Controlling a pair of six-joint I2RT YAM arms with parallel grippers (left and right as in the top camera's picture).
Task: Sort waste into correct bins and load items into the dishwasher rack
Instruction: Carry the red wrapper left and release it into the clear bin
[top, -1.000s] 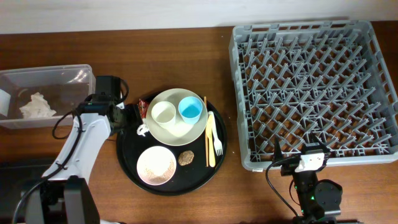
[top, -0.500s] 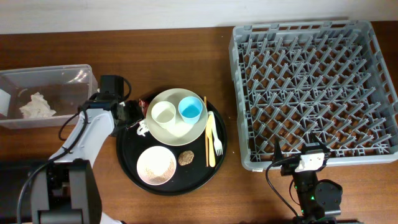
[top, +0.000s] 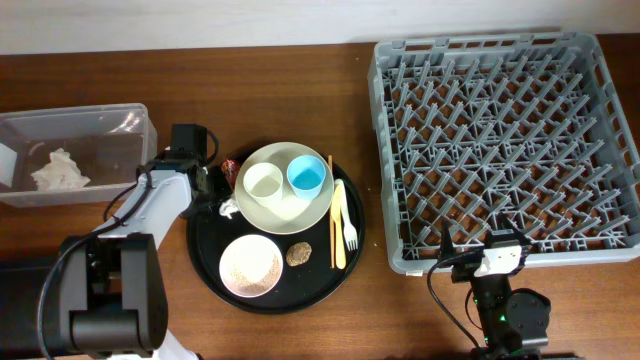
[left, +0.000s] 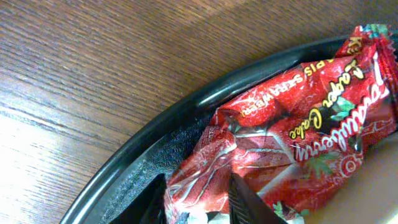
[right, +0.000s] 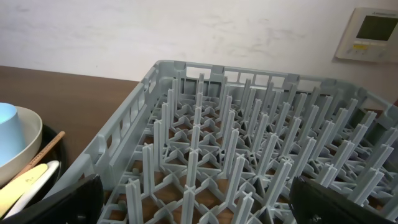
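Waste-sorting: closing left gripper (left: 198, 202) on red snack wrapper (left: 298, 118), with right gripper (right: 199, 205) agape; likely needed lifting toward clear tub (top: 128, 112).

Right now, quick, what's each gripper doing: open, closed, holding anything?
Left gripper: part open, still closing on the red snack wrapper.
Right gripper: open, holding nothing.

Crinkled red wrapper (left: 292, 143) beside cream plate (top: 300, 209); white tissue (top: 58, 170) in clear tub (top: 75, 112).

Indoor workroom, wooden table (top: 290, 90), wall thermostat (right: 375, 32)
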